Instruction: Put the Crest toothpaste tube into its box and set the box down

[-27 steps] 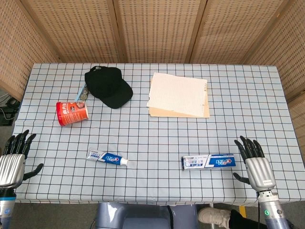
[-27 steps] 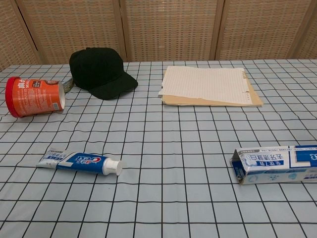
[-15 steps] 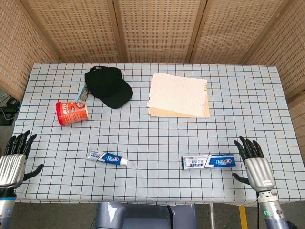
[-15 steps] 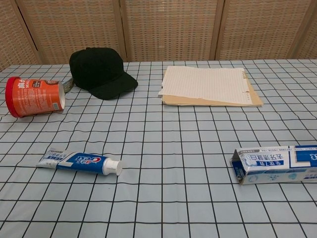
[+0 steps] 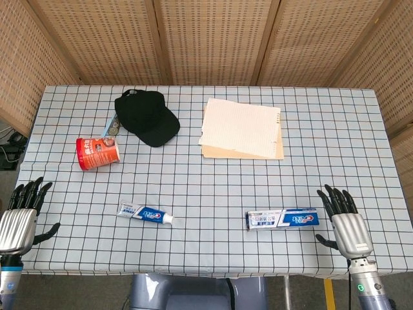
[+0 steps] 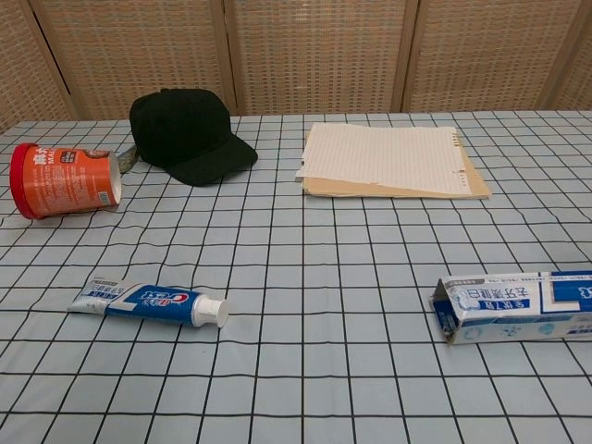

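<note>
The Crest toothpaste tube lies flat on the checked tablecloth near the front left, cap pointing right. Its blue-and-white box lies on its side at the front right, its open end facing left. My left hand hovers at the table's front-left corner, fingers spread and empty, well left of the tube. My right hand is at the front right, just right of the box, fingers spread and holding nothing. Neither hand shows in the chest view.
A black cap and a red tub on its side lie at the back left. A lined notepad on a tan folder sits at the back centre. The table's front edge runs close to both hands.
My left hand has stayed essentially where it was. The tube, box and right hand have not moved.
</note>
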### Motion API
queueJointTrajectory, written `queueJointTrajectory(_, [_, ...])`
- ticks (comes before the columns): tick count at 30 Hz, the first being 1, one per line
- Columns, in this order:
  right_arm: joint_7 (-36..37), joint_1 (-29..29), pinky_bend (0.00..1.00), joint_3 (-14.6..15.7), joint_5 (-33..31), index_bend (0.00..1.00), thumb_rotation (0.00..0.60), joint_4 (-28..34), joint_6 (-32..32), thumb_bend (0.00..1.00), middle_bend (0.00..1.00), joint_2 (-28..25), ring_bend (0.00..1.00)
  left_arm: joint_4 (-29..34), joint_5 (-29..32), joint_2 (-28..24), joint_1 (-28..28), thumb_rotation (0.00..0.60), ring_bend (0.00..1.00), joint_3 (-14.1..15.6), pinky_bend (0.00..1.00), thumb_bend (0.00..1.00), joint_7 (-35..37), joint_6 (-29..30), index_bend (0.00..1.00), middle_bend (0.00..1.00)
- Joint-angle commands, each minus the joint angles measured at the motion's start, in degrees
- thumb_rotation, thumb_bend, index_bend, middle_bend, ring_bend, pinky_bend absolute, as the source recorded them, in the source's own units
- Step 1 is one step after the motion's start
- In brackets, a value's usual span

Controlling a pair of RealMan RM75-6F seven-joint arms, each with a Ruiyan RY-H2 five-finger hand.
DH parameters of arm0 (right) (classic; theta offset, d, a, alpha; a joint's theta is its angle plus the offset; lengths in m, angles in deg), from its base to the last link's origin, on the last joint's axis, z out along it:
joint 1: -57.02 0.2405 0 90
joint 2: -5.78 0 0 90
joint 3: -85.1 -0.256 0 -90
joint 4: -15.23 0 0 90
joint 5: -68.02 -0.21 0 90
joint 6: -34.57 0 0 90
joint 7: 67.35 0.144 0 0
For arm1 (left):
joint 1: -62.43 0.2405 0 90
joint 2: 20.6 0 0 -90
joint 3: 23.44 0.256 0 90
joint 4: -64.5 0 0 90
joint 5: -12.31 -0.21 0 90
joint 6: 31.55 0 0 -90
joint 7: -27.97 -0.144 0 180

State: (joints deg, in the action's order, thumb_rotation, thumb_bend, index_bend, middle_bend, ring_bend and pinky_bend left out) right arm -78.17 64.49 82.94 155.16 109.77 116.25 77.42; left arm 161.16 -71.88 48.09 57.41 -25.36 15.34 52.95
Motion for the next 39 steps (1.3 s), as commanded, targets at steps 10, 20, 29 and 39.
queueJointTrajectory(10, [0.2,0.0,0.00,0.1,-0.1,0.05,0.600,0.1,-0.1,0.13,0.00,0.0,0.00,-0.8,-3.1,0.4,-1.0,0.600,0.04,0.5,0.07,0.23,1.9,-0.3,0.18,0.00])
queueJointTrajectory(20, [-0.1,0.0,0.00,0.1,-0.3,0.05,0.600,0.3,-0.3,0.13,0.00,-0.1,0.00,-0.2,-2.0,-0.5,-7.8,0.600,0.13,-0.4,0.13,0.23,0.8,-11.0,0.29,0.09])
queueJointTrajectory(29, [-0.2,0.1,0.00,0.1,-0.7,0.05,0.600,0.4,-0.7,0.13,0.00,-0.1,0.00,0.8,5.0,2.2,-13.8,0.600,0.15,-2.2,0.14,0.23,-7.2,-20.6,0.32,0.12])
queueJointTrajectory(39, [0.3,0.1,0.00,-0.1,-0.9,0.05,0.600,0.4,-0.6,0.13,0.00,-0.3,0.00,-0.4,12.4,6.8,-18.7,0.600,0.16,-3.4,0.15,0.25,-15.1,-25.7,0.34,0.13])
